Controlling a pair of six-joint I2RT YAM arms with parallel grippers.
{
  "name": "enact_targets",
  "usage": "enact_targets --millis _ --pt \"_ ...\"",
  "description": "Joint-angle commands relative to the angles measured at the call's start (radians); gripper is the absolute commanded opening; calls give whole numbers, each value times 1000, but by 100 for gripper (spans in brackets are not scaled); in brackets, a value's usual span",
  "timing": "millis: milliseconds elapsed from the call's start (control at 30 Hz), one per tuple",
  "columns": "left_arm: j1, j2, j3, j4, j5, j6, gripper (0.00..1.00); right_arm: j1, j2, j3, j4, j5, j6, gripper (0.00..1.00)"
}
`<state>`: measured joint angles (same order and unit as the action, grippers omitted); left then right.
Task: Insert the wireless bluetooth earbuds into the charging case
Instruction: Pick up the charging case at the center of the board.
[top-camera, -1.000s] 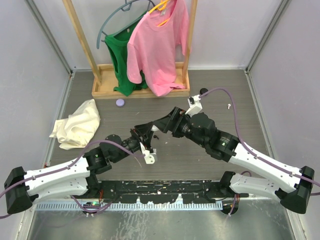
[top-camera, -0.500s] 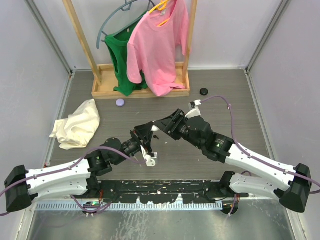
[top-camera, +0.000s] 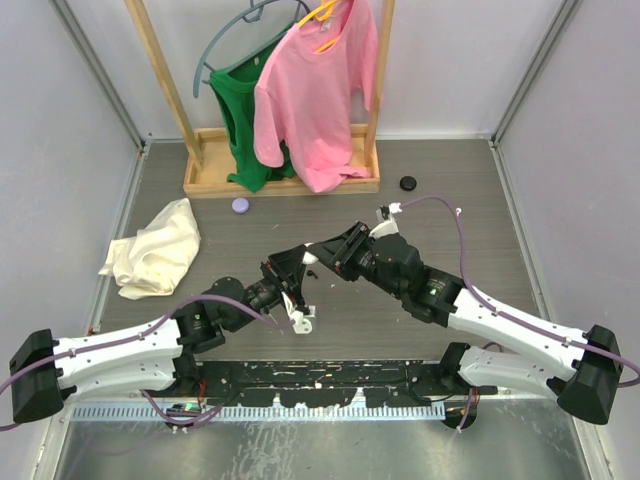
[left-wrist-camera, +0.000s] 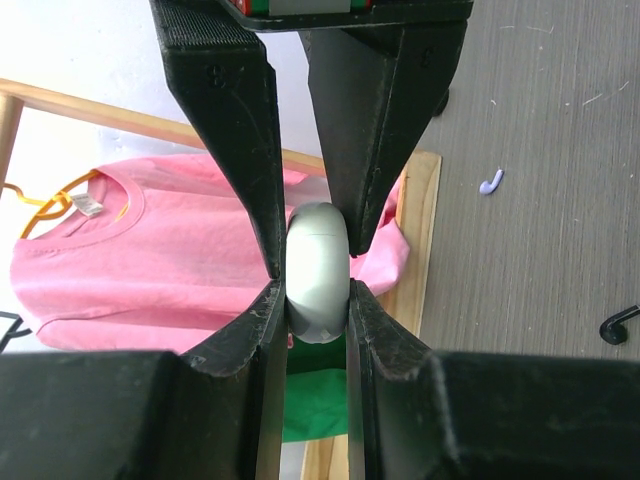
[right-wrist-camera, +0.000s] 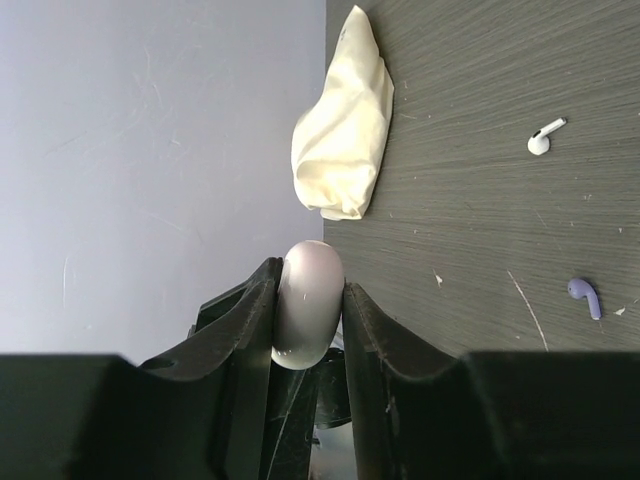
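Two tools on one charging case (left-wrist-camera: 317, 255) | my left tool (left-wrist-camera: 317, 300) and right tool (right-wrist-camera: 308, 288) both pinch it near worktop (right-wrist-camera: 480, 220) centre | right wrist view: white earbud (right-wrist-camera: 545, 137) at 2 o'clock of it, lilac earbud (right-wrist-camera: 585, 297) at 3, both loose | risk: opposed pulls may twist the smooth shell out and drop it

Top view: the charging case (top-camera: 311, 258) is almost wholly hidden between both arms' fingers (top-camera: 292, 265). Left wrist view: the fingers (left-wrist-camera: 230, 150) cover its flanks, and a black item (left-wrist-camera: 620, 325) is cut off at the right edge.
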<state>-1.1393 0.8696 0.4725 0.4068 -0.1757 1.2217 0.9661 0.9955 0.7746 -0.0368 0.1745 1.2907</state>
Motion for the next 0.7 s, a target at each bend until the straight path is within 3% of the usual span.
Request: enact_targets --millis 0,300,500,667 --pt "-12 -12 -1 49 17 3 15 3 -17 0 66 6 13 29" --pt "-13 -46 6 -42 28 -72 49 -19 -60 9 58 33 -97 9" --pt "-13 -45 58 -157 30 -189 59 -114 -77 8 54 -19 -196 5" --pt "-13 -39 150 -320 -5 -399 61 -203 -65 21 38 -95 -348 1"
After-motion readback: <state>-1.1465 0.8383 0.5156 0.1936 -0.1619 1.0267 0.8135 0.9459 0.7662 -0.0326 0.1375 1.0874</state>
